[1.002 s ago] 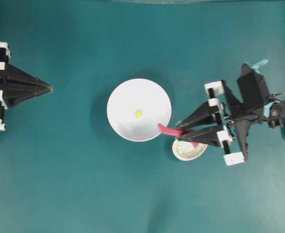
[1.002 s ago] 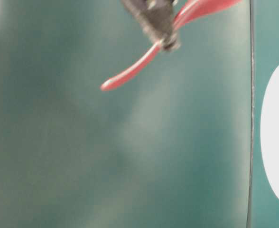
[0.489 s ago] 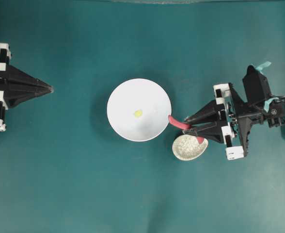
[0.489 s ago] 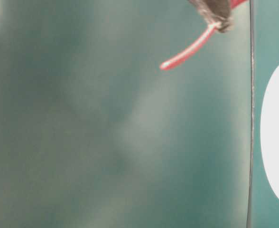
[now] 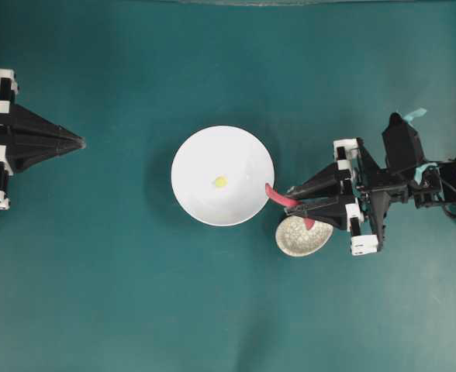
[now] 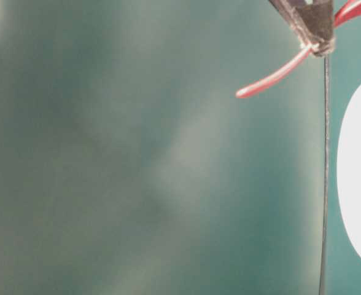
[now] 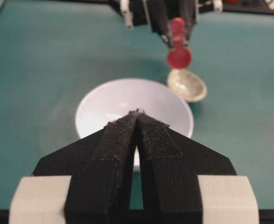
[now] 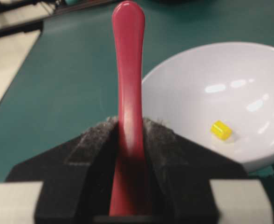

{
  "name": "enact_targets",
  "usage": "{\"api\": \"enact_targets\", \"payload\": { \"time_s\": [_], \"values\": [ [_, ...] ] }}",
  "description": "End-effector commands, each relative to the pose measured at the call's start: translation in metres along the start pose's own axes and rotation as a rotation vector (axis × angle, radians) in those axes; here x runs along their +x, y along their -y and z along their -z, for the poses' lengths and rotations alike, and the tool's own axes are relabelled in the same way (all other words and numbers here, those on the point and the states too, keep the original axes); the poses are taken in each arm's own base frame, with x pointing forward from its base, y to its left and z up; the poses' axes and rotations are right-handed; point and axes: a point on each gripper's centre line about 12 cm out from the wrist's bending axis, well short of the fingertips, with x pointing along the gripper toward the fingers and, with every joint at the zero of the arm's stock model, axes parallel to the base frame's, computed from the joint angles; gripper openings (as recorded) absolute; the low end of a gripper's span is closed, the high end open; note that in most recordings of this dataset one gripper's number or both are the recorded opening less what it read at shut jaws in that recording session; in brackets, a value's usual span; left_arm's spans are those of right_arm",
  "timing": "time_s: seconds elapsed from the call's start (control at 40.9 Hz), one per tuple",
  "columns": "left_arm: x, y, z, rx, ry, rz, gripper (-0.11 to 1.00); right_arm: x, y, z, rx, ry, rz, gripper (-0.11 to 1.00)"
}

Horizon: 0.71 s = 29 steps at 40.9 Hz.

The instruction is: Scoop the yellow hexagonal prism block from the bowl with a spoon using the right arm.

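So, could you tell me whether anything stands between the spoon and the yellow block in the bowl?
Nothing visible does. The spoon, gripped by the right end effector, reaches the rim of the bowl; the yellow block lies exposed inside.

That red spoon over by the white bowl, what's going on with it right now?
The right hand is clamped on the red spoon, holding it off the table just beside the white bowl and above the speckled spoon rest. The small yellow block sits in the bowl, not yet scooped. The left hand is shut, empty and well away on the far side.
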Motion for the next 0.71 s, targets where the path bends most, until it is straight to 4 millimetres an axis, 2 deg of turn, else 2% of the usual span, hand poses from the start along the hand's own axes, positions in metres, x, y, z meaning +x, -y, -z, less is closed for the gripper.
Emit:
{"api": "enact_targets", "payload": {
  "time_s": [0.0, 0.367, 0.684],
  "values": [
    [0.002, 0.000, -0.003, 0.004, 0.006, -0.002, -0.01, -0.001, -0.002, -0.002, -0.001, 0.048, -0.012, 0.24],
    [0.001, 0.000, -0.003, 0.004, 0.006, -0.002, -0.01, -0.011, -0.006, 0.006, -0.013, 0.116, -0.004, 0.24],
    [0.001, 0.000, -0.003, 0.004, 0.006, -0.002, -0.01, -0.004, -0.010, 0.011, -0.006, 0.074, -0.002, 0.24]
  ]
}}
